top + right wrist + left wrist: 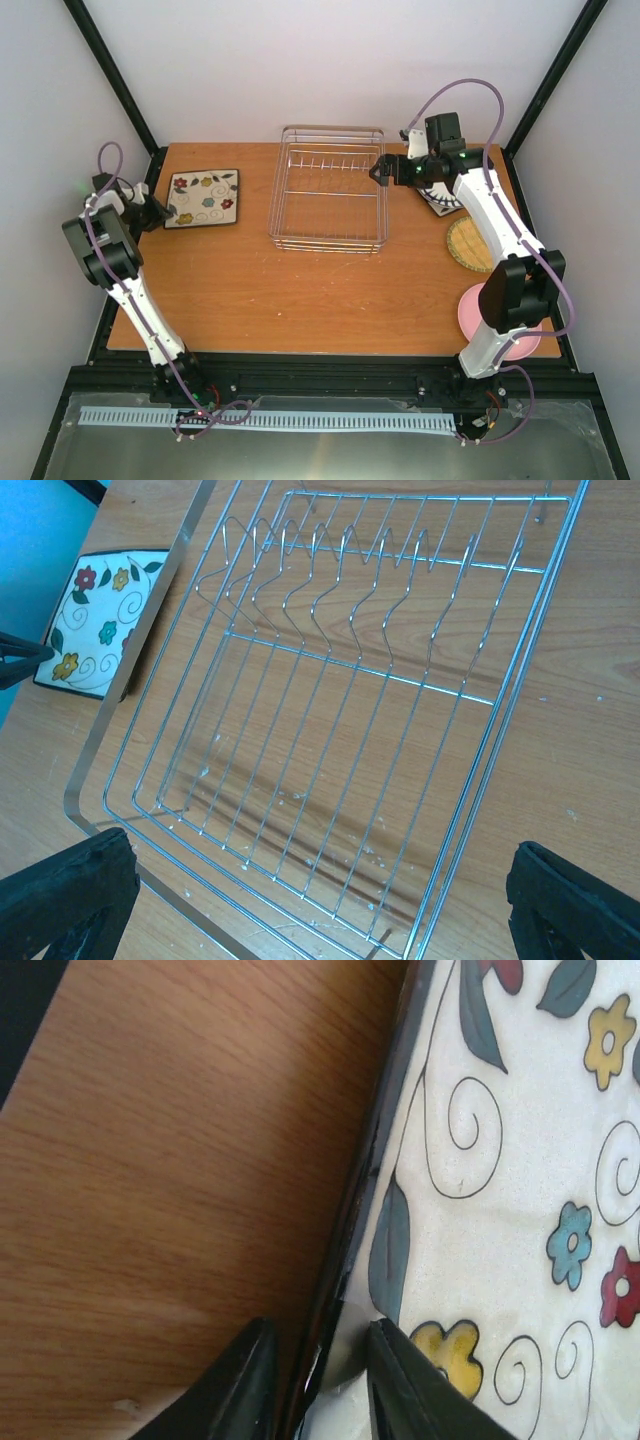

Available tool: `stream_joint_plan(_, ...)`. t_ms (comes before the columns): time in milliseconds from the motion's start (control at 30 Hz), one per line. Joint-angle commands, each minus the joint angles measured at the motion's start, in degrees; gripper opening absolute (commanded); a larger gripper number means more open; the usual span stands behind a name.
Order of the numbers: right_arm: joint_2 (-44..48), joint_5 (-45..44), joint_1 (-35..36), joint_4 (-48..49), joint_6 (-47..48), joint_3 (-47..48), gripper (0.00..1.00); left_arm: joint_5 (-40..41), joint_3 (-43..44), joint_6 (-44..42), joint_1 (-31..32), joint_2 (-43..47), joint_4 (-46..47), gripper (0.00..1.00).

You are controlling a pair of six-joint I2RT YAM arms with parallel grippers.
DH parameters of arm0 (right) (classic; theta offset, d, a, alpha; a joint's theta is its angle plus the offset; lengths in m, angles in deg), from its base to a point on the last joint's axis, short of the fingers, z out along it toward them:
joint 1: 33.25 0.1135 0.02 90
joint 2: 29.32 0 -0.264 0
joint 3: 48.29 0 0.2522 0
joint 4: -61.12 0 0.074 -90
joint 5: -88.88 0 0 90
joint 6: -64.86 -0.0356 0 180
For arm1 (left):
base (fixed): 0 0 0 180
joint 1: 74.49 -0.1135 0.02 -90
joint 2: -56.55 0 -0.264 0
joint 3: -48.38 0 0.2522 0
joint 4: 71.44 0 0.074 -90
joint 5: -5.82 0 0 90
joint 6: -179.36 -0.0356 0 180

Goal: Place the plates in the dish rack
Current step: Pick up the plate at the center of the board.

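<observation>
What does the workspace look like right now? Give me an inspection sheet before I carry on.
Surface: wooden table; white specks under the rack.
Job's things: dish rack empty, at the middle back; floral square plate flat on the left; striped plate, tan woven plate and pink plate flat on the right, each partly hidden by the right arm.
Clutter: nothing seen.
Grippers: left gripper has its fingers astride the floral plate's dark rim, grip not certain; right gripper open, empty, over the rack.
Cables: purple cables looped above both arms.
Surroundings: white walls, black frame posts.
</observation>
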Motion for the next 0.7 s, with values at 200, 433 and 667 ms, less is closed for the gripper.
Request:
stream_joint_plan(200, -0.6, -1.5, -0.3, -0.7, -0.1, 0.4, 1.00, -0.5, -0.5, -1.1, 0.3, -4.0, -4.4, 0.07)
stream_joint_plan(433, -1.1, -0.6, -0.4, -0.8, -0.3, 0.1, 1.00, -3.0, -3.7, -0.3, 0.4, -1.6, -2.8, 0.01)
stream_joint_plan(667, -0.8, 3.4, -0.3, 1.1, -0.9, -1.0, 1.00, -9.4, -13.8, 3.3, 0.4, 6.5, 3.0, 0.01)
